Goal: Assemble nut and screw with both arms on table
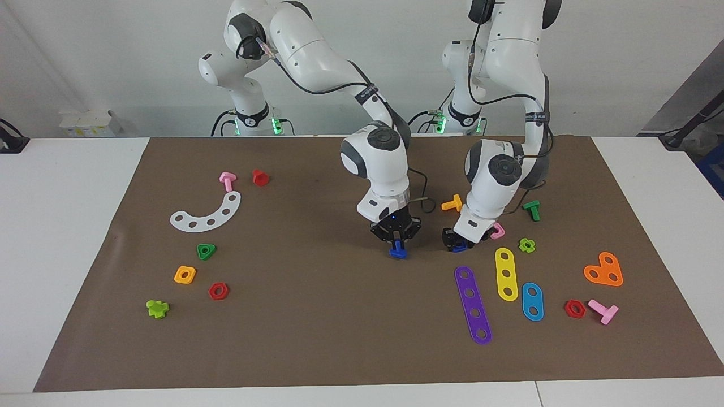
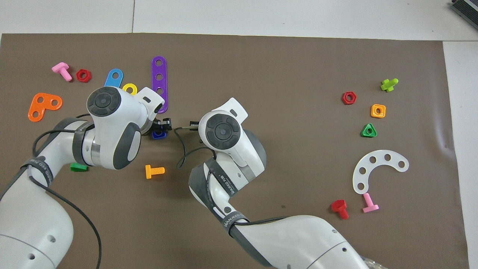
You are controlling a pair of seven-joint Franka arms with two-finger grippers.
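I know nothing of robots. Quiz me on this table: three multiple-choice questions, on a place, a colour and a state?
1. The orange bolt lies: A) nearer the robots than the dark-blue nut; B) on the white arc; C) off the mat.
2. The four-hole strip is: A) yellow; B) purple; C) red.
3. The jaws of the right arm are: A) open, empty; B) shut on a pink bolt; C) shut on the dark-blue screw.
Answers: A, it sits higher in the facing view; B, plainly purple; C, the screw hangs from them.
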